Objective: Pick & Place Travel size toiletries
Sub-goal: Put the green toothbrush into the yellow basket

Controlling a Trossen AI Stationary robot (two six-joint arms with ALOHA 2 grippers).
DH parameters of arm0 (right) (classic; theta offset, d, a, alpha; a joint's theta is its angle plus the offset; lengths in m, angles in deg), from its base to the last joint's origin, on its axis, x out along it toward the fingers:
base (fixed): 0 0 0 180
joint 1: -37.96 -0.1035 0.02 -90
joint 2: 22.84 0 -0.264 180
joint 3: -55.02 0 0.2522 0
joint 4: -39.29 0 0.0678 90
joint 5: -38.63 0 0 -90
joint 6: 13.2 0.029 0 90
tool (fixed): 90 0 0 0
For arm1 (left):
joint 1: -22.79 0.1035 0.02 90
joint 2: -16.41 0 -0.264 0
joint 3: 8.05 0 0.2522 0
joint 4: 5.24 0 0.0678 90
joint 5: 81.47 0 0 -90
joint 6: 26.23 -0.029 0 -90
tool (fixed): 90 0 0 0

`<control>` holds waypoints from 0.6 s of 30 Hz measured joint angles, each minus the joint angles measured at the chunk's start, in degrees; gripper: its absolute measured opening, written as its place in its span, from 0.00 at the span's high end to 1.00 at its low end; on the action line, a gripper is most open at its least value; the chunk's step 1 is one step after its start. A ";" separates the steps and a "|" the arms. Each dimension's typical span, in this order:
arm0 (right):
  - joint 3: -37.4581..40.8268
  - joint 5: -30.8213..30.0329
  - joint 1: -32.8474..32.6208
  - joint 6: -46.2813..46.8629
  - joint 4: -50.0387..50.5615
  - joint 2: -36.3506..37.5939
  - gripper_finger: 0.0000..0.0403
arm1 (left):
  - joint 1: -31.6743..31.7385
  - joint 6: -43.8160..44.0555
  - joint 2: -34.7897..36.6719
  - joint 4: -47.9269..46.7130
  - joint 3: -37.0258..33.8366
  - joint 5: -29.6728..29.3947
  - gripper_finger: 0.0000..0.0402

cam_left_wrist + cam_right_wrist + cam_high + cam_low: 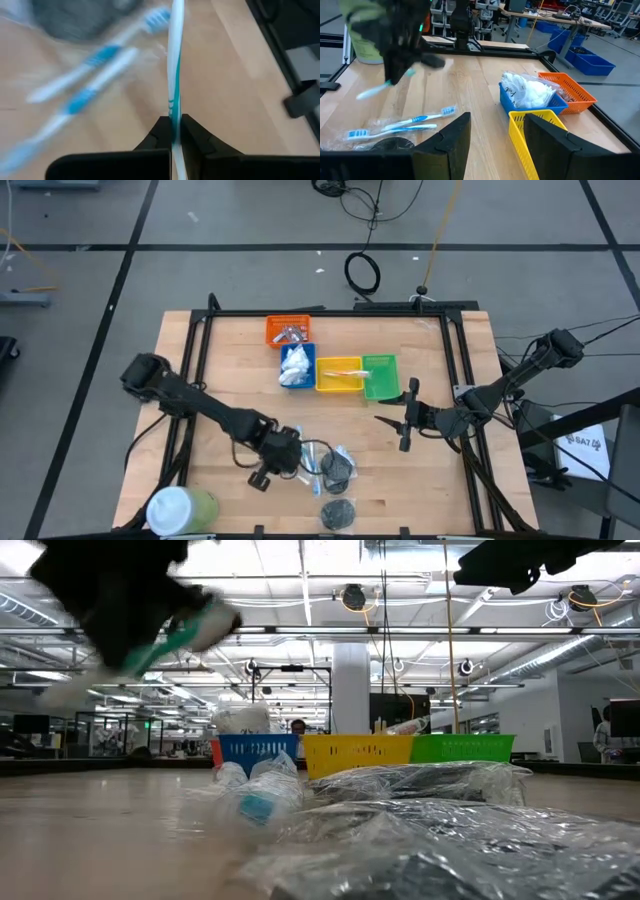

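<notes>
Bright overhead ceiling lights, soft shadows, motion blur, low-view foreground unfocused

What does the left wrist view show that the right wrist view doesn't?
Only the left wrist view shows up close the left gripper shut on a teal-and-white toothbrush, its handle pinched between the fingers. Only the right wrist view shows the blue tray of white packets, the yellow tray, the orange tray and the right gripper, open. Both show two blue toothbrushes lying on the table.

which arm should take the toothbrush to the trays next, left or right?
Left. The left gripper is already shut on a teal-and-white toothbrush near the table's front. The right gripper hangs open and empty beside the green tray; closer to the trays, but it holds nothing.
</notes>
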 joint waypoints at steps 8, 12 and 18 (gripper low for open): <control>0.00 -0.01 0.02 -0.02 -0.28 -0.01 0.58 | 8.15 -15.11 10.57 14.22 0.13 -20.16 0.99; 0.00 0.00 0.02 0.00 -0.30 -0.02 0.58 | 17.58 -19.10 9.04 24.69 0.13 -17.20 0.99; 0.00 0.00 0.02 0.00 -0.61 0.00 0.58 | 29.17 -20.74 -0.71 40.58 0.13 -2.77 0.99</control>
